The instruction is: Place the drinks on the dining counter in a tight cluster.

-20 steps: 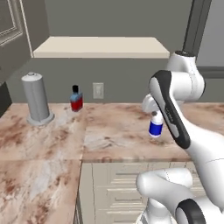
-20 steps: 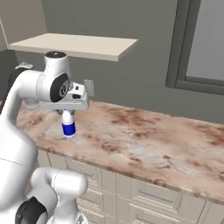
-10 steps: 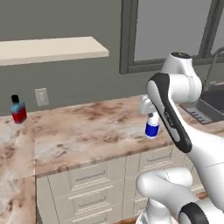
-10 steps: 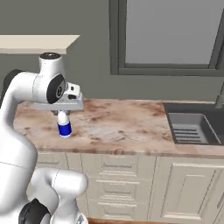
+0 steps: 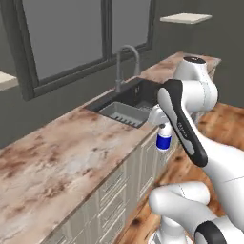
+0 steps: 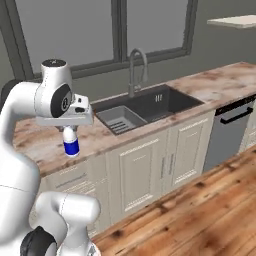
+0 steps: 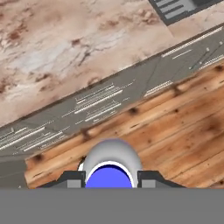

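Gripper (image 5: 162, 127) is clamped on the small blue-and-white bottle (image 5: 163, 141), gripping it near the white cap so the bottle hangs upright below the hand. Same in the right base view: gripper (image 6: 70, 131) over the bottle (image 6: 71, 145), blue band low on the body, nothing under it but air. In the hand view the two dark fingertips (image 7: 72, 178) sit tight on either side of the bottle (image 7: 110, 162), jaws narrow, closed on it.

Bottle position: off any surface, held at about the level of the front edge of the marbled wall counter (image 5: 71, 157). From the left base view it sits just past that edge, over the cream cabinets (image 5: 143, 167). The hand view agrees roughly: drawer fronts (image 7: 87, 109) and wood floor (image 7: 175, 127) lie below the bottle, counter stone (image 7: 65, 48) further up the frame. Whether it is fully clear of the counter lip is hard to call from the right base view, where the bottle overlaps the counter (image 6: 45, 140) in the picture.

Around it: dark sink (image 5: 131, 105) with a grey rack in it, arched faucet (image 5: 125, 59) behind, big window (image 5: 71, 38) above. Right base view adds the sink (image 6: 145, 106), faucet (image 6: 136, 67), a dishwasher front (image 6: 227, 132) to the right and the plank floor (image 6: 200, 200).
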Controlling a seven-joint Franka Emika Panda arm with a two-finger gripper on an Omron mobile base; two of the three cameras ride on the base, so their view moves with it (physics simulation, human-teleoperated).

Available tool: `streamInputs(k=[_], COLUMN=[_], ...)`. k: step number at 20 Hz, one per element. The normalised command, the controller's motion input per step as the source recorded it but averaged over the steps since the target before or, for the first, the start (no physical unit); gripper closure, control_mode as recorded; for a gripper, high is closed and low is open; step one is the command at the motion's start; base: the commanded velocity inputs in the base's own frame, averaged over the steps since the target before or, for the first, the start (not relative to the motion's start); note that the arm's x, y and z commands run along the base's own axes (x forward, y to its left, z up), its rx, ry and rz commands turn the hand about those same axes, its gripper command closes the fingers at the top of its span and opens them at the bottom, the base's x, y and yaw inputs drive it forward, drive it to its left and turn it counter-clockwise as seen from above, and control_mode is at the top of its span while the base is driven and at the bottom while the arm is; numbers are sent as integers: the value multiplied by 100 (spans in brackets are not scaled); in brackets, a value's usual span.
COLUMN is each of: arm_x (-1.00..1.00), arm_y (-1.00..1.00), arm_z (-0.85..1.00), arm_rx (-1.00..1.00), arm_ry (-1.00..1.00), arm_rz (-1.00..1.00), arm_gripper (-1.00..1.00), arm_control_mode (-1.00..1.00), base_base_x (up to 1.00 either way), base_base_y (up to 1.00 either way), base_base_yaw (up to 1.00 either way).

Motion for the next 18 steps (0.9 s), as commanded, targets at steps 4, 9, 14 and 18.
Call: streamInputs(k=[4, 9, 14, 18], arm_x=[0, 0, 0, 0], arm_y=[0, 0, 0, 0], arm_z=[0, 0, 0, 0], arm_rx=[0, 0, 0, 0], arm_ry=[0, 0, 0, 0], arm_rz=[0, 0, 0, 0], arm_gripper=[100, 100, 100, 100], arm_control_mode=[100, 100, 100, 100], base_base_x=[0, 0, 1, 57], base_base_y=[0, 0, 0, 27], base_base_yaw=[-97, -96, -96, -78])
